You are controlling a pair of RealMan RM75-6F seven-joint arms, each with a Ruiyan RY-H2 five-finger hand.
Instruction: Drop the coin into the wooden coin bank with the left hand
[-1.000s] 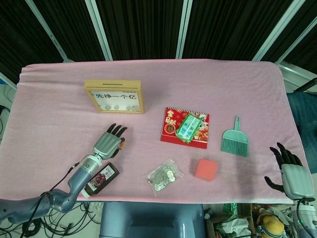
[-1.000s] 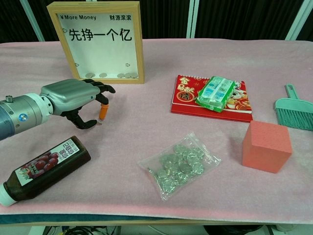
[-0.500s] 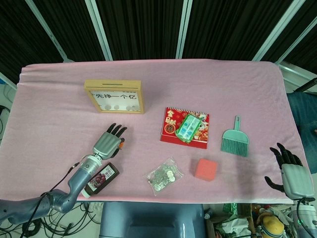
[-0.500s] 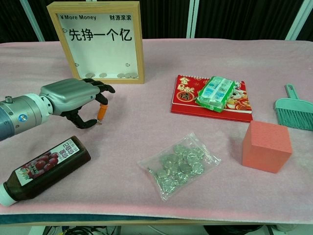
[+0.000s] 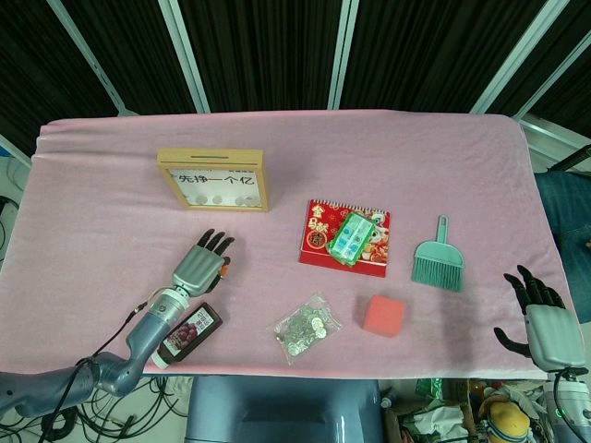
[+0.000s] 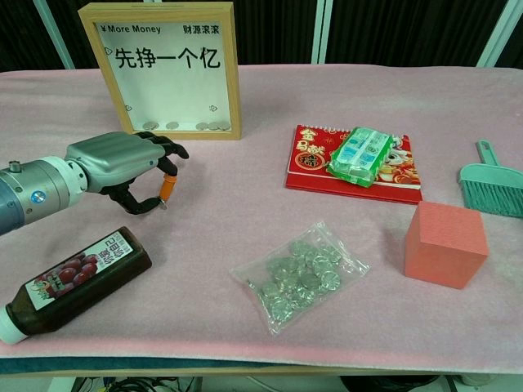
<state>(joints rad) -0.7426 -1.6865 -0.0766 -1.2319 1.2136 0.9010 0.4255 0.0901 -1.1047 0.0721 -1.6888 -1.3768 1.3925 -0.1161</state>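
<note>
Coin pinched, as far as I can tell, between my left hand (image 6: 122,167) fingertips, low over the pink cloth, well short of the wooden coin bank (image 6: 170,69). Lifting to its top slot and dropping remain.

On the counter (image 6: 261,90), the wooden coin bank (image 6: 170,69) stands upright at the far left, coins lying inside along its bottom. In front of it hovers the left hand (image 6: 122,167), and nearer the front edge lies a bottle (image 6: 73,282) on its side. A bag of coins (image 6: 300,273) lies front and centre, a block (image 6: 445,243) to its right. Behind them a packet (image 6: 364,153) rests on a booklet (image 6: 315,167), with a hand brush (image 6: 493,186) at far right. The right hand (image 5: 540,323) sits off the counter's right front corner.
</note>
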